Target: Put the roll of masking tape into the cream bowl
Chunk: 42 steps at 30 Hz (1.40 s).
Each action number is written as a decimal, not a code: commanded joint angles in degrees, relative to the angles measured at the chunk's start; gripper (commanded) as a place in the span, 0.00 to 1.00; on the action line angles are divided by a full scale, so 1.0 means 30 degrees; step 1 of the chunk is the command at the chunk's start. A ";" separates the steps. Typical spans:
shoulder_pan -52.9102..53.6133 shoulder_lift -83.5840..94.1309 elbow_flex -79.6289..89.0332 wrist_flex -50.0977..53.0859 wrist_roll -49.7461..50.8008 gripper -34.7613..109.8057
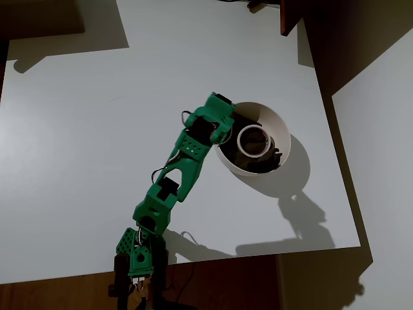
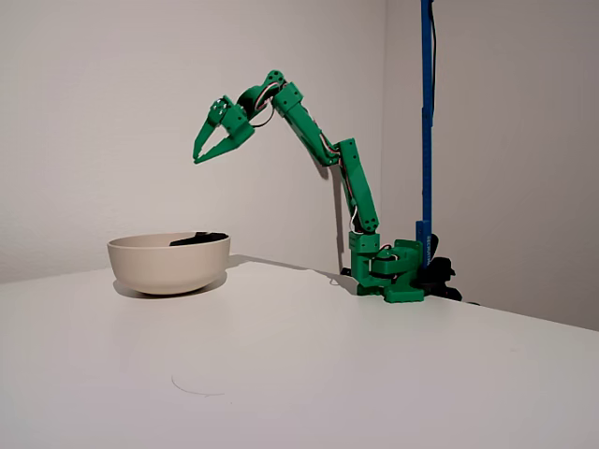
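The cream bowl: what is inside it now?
The roll of masking tape lies inside the cream bowl, seen from overhead. The green arm covers the bowl's left rim; the fixed view's bowl wall hides the tape.

White table, bowl and arm base on it

The table (image 1: 77, 161) is a plain white top, pretty much matte, with hard shadows across it in the overhead view and dark floor past its lower and right edges. Sitting right on it is the cream bowl (image 1: 281, 132), over toward the right-middle in the overhead view and at the left in the fixed view (image 2: 168, 262), upright, with its shadow on the tabletop beside it. The green arm's base (image 2: 391, 271) stands at the table's edge, well apart from the bowl. There's also a faint thin curved mark (image 2: 192, 388) on the surface near the front in the fixed view, can't tell what it is.
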 commanded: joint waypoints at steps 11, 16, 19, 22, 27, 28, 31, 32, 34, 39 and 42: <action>-0.7471 0.6152 -0.0674 0.4805 0.0410 0.18; -0.9756 0.8027 0.0938 0.5449 0.0645 0.18; -1.1279 0.9551 0.3252 0.5449 0.0674 0.18; -1.2129 1.0723 0.5303 0.5332 0.0908 0.18; -1.2158 1.3682 1.1250 0.2813 0.0791 0.18; -1.2422 1.5088 1.3916 0.1699 0.0615 0.18; -1.2539 1.6670 1.6816 0.0703 0.0615 0.18; -1.2568 1.7051 1.7549 0.0557 0.0586 0.18; -1.2686 1.8047 1.9277 0.0059 0.0557 0.18; -1.2422 2.0508 2.3672 -0.1758 0.0322 0.18; -1.2158 2.1738 2.6074 -0.2607 0.0176 0.18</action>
